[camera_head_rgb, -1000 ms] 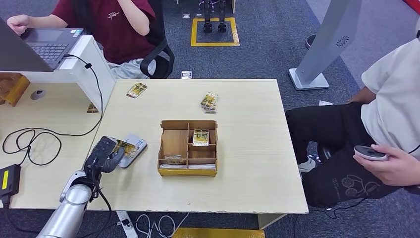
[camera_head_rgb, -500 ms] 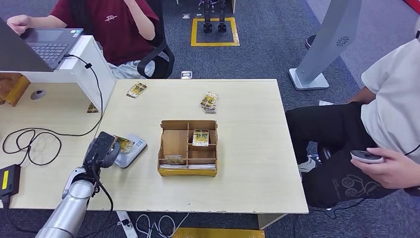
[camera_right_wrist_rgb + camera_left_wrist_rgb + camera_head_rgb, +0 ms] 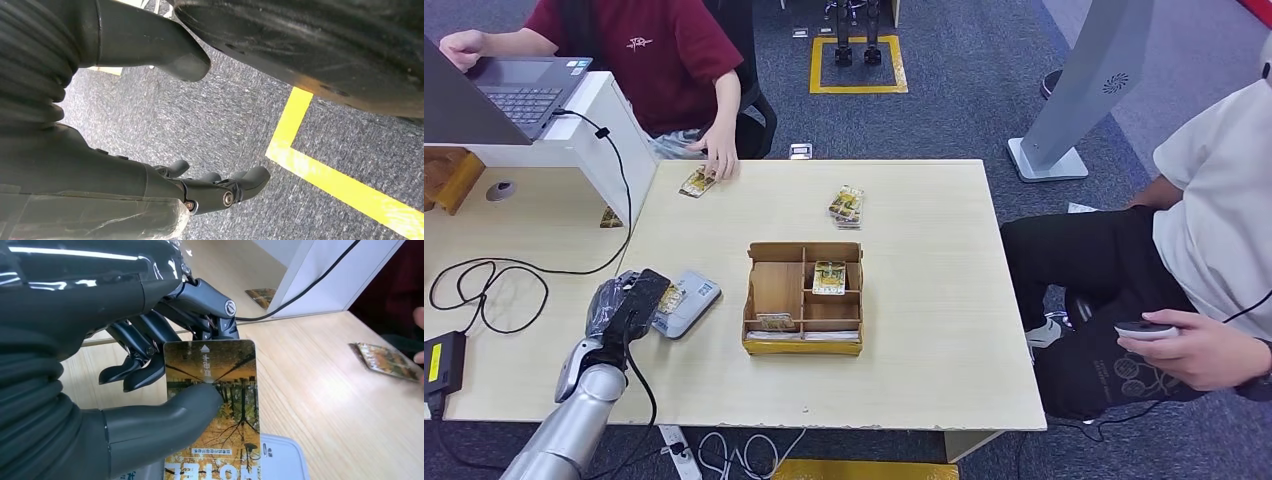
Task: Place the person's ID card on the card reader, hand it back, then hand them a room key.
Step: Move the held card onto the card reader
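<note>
Since a second ago the left hand has pulled back a little from the card reader, drawing the ID card back with it, and the person in the red shirt has reached a hand down to the far edge of the table.

Up close, the left hand pinches the card — the thick thumb presses on its front and the dark fingers sit behind it. The card shows yellow trees, an arrow, some small writing too blurry to read, and big letters that look like "HOTEL" turned upside down. Just past the hand, the grey-white card reader lies flat on the table.

Farther over stands a wooden box with small sections; one card lies in a back section. Well beyond it, a small stack of cards rests on the table, and another card lies by the person's fingers.

The right hand hangs over grey carpet with a yellow line — its fingers are loosely curled and hold nothing.
</note>
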Available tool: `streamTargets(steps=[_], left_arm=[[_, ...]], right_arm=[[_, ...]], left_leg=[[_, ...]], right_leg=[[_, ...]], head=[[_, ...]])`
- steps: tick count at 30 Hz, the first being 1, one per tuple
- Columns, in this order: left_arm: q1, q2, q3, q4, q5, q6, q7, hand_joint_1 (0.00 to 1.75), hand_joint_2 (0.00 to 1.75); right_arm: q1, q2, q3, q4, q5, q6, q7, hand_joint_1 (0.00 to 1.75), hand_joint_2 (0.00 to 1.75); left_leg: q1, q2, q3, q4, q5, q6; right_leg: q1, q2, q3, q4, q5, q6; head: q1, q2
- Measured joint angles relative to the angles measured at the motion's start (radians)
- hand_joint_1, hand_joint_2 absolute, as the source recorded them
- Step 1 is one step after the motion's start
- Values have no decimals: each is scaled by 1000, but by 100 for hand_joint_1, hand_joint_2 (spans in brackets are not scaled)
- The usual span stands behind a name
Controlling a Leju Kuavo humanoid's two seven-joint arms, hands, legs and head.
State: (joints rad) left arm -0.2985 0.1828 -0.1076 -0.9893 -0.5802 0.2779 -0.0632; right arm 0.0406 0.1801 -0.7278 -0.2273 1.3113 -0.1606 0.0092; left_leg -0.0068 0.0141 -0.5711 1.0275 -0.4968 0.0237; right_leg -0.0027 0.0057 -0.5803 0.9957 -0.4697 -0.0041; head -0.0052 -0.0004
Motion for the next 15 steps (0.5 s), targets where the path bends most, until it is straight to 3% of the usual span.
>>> streamTargets(steps=[15], left_arm=[[-24, -14, -4, 67, -74, 29, 33, 175, 175]], right_arm=[[1, 0, -12, -1, 7, 0, 0, 0, 175]], left_leg=[[0, 0, 0, 0, 0, 0]], right_leg=[[0, 0, 0, 0, 0, 0]], head=[[0, 0]])
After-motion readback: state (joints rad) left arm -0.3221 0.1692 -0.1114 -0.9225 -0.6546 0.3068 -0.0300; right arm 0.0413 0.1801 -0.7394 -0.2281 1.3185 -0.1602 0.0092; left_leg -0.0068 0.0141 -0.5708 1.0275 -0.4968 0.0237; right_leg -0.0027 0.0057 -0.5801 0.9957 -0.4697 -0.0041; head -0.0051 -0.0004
